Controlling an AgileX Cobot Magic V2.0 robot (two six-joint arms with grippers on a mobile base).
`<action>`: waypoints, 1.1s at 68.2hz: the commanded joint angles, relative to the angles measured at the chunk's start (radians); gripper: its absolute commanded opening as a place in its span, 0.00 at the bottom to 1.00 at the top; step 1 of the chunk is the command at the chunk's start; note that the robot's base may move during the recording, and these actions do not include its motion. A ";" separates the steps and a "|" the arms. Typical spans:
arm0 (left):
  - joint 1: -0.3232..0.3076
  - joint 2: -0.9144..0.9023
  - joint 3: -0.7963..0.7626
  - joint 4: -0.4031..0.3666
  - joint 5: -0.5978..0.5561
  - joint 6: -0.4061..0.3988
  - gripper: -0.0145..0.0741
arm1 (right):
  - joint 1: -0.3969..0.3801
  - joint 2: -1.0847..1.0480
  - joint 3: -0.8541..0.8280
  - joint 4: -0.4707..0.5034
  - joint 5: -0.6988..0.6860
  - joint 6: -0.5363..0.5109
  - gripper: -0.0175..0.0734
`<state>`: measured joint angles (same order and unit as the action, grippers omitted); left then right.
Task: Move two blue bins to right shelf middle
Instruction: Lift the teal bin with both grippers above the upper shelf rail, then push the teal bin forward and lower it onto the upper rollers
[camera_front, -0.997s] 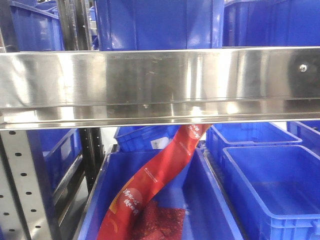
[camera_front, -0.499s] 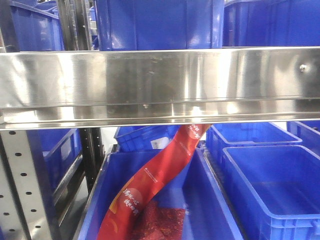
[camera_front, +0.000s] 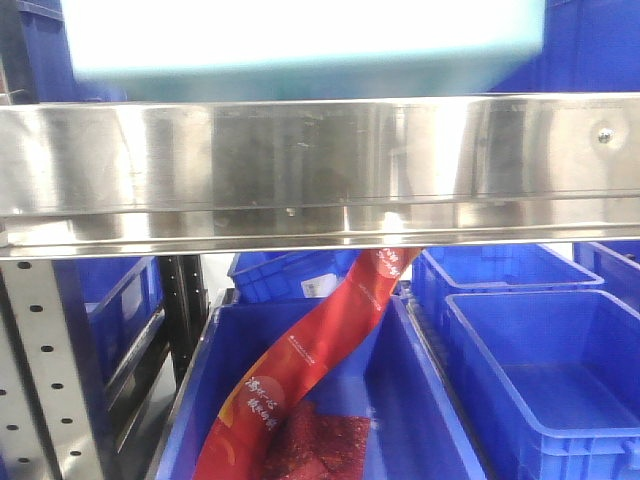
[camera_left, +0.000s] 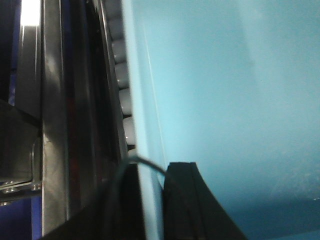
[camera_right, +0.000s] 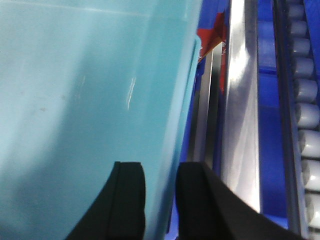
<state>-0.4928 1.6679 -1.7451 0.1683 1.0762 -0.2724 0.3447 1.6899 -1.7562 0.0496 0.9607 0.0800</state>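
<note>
One pale blue bin (camera_front: 300, 40) now fills the top of the front view above the steel shelf rail (camera_front: 320, 165), absent half a second ago; left gripper (camera_left: 150, 200) and right gripper (camera_right: 161, 200) each clamp its wall

Red banner (camera_front: 300, 370) in dark blue bin (camera_front: 400, 420): gold Chinese-style characters near its lower end, small white lettering mid-strip; both too small to read. No other text; no jaws in that view.
</note>
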 joint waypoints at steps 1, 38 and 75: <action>-0.023 -0.009 -0.003 -0.071 -0.052 0.005 0.04 | -0.003 0.015 -0.015 -0.002 -0.057 0.024 0.02; -0.023 -0.020 -0.003 -0.061 -0.040 0.005 0.86 | -0.003 -0.016 -0.015 -0.004 -0.031 0.024 0.81; -0.023 -0.337 0.036 -0.036 0.002 0.005 0.44 | -0.003 -0.278 0.003 -0.004 0.020 0.024 0.32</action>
<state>-0.5113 1.3772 -1.7308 0.1260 1.0781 -0.2668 0.3428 1.4546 -1.7625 0.0537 0.9811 0.1033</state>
